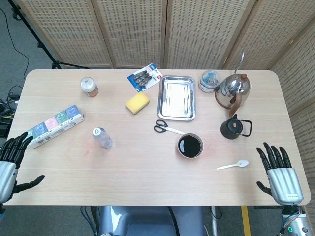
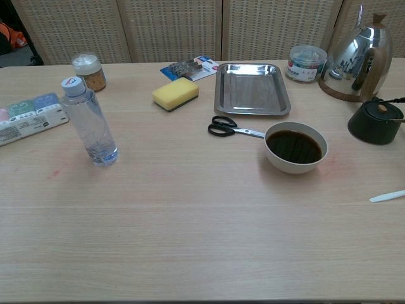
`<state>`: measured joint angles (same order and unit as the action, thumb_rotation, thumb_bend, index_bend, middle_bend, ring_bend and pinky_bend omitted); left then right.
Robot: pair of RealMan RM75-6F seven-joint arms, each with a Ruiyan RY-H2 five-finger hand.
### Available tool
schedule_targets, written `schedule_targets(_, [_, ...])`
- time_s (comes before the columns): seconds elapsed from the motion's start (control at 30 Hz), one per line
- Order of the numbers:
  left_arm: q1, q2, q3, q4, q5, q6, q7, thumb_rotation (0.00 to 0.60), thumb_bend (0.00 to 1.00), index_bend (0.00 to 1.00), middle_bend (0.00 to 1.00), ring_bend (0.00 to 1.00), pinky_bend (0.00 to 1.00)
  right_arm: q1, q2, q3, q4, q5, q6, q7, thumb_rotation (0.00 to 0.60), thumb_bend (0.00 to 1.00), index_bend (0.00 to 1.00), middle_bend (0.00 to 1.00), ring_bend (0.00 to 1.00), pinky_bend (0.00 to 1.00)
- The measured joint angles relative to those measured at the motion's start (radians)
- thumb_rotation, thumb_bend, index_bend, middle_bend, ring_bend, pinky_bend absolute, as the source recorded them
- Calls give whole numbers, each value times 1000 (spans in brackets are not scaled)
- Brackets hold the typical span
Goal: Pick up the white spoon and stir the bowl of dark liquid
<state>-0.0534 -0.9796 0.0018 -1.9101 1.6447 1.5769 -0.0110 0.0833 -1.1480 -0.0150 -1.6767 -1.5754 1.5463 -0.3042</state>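
A: Where is your white spoon [image 1: 233, 165] right now?

B: It lies flat on the table [image 1: 147, 172], to the right of the bowl of dark liquid [image 1: 190, 145] and a little nearer the front edge than the bowl. Its scoop end points away from the bowl, the handle toward it. In the chest view only the handle tip shows at the right edge.

A: And your hands?

B: Your right hand [image 1: 279, 172] hovers at the front right corner, right of the spoon and apart from it, fingers spread and holding nothing. Your left hand [image 1: 12, 160] is at the far left edge, well apart from the bowl, fingers also spread and empty. The chest view shows neither hand.

A: What sits around the bowl?

B: The scissors [image 1: 165, 128] lie just left of and behind the bowl, tips near its rim. The steel tray [image 1: 177, 97] is behind it, the yellow sponge [image 1: 137, 103] behind and to the left. The small black pot [image 1: 233, 127] stands behind and right of the bowl, the metal kettle [image 1: 232, 90] further back. The water bottle [image 1: 102, 138] stands upright well to the left.
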Motion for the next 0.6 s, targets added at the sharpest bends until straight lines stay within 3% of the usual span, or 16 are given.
schedule_targets(0.17, [-1, 2, 0, -6, 2, -2, 1, 600, 0, 0, 0, 0, 0, 1, -2, -2, -2, -5, -14, 6, 600, 0, 14, 0, 0, 0])
schedule_targets(0.4, [-1, 6, -6, -6, 0, 3, -14, 600, 0, 0, 0, 0, 0, 41, -18, -5, 5, -13, -102, 25, 600, 0, 280, 0, 0, 0])
schedule_targets(0.6, [-2, 14, -10, -5, -6, 1, -32, 600, 0, 0, 0, 0, 0, 117, -59, 18, 40, 2, -227, 28, 600, 73, 379, 0, 0, 0])
